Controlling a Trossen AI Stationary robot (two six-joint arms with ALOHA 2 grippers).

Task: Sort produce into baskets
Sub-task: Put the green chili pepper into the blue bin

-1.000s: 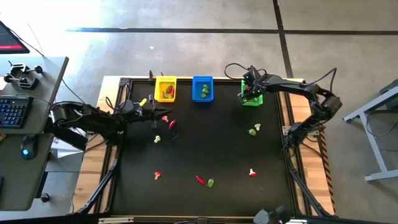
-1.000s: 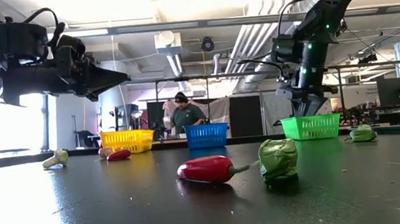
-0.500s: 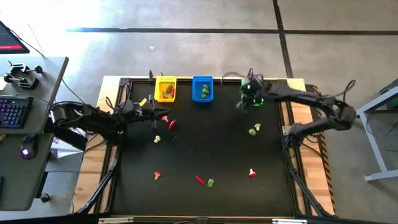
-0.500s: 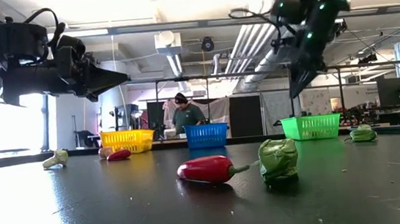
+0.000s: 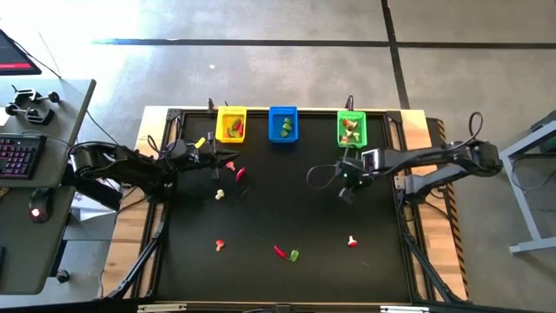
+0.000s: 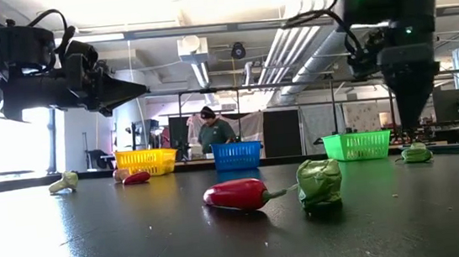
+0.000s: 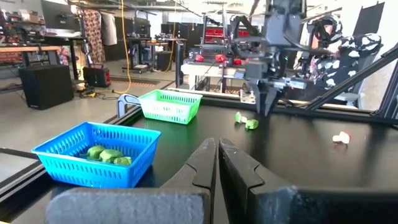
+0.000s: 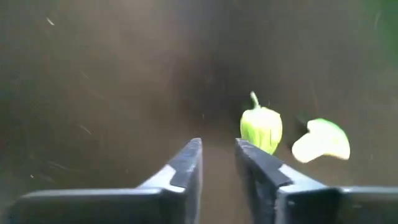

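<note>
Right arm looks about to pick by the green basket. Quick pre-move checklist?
1. Right gripper empty, jaws slightly apart: ok.
2. Target green pepper in view, just off the jaw line: not ok, needs recentring.
3. Pale green piece lies beside the pepper, apart from it: ok.
4. Green basket upright, with room: ok.
5. Left gripper shut, empty, parked near the yellow basket: ok.

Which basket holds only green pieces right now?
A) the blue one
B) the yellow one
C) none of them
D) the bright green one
A: the blue basket shows just green pieces inside, while the yellow basket has red among its contents and the green basket holds pale and reddish bits.
</note>
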